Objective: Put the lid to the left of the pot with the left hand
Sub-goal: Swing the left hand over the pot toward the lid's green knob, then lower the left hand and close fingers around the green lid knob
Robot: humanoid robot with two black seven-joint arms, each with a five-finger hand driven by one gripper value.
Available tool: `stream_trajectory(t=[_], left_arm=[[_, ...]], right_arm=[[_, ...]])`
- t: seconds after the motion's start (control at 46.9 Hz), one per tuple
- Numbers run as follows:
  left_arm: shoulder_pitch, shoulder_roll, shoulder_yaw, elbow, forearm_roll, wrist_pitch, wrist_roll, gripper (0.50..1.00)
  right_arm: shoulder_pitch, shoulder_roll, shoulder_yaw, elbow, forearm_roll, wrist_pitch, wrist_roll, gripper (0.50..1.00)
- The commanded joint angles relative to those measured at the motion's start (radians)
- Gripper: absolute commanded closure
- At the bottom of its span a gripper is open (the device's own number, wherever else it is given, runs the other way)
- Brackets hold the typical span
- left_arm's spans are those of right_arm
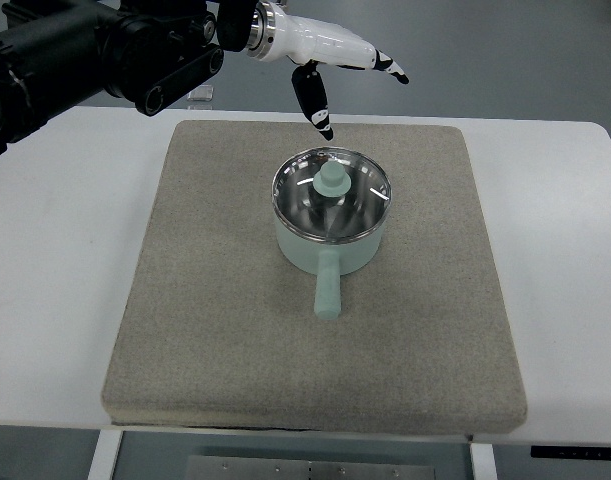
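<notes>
A mint-green pot (330,245) stands in the middle of a grey mat (215,330), its handle pointing toward the near edge. A glass lid (310,205) with a mint-green knob (332,182) sits on the pot. My left hand (340,75) comes in from the upper left on a black arm and hovers behind and above the pot. Its white, black-tipped fingers (315,105) are spread and hold nothing; one points down toward the lid's far rim, apart from it. My right hand does not show.
The mat lies on a white table (55,260). A small clear object (199,96) rests on the table behind the mat's far left corner. Bare mat stretches left of the pot.
</notes>
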Motion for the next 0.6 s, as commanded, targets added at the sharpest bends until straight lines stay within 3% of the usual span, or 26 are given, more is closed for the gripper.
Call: stream_trajectory(t=[0.0, 0.213, 0.576], left_arm=[[-0.026, 0.006, 0.0, -0.053, 0.003, -0.003, 0.0, 0.516], [-0.043, 0.012, 0.0, -0.134, 0.115, -0.003, 0.0, 0.51], [-0.033, 0.014, 0.001, -0.136, 0.181, 0.006, 0.0, 0.506]], right_arm=[[0.0, 0.0, 0.0, 0.0, 0.0, 0.0, 0.0, 0.579], [0.0, 0.0, 0.0, 0.0, 0.0, 0.0, 0.0, 0.579], [0.0, 0.0, 0.0, 0.0, 0.0, 0.0, 0.0, 0.579]])
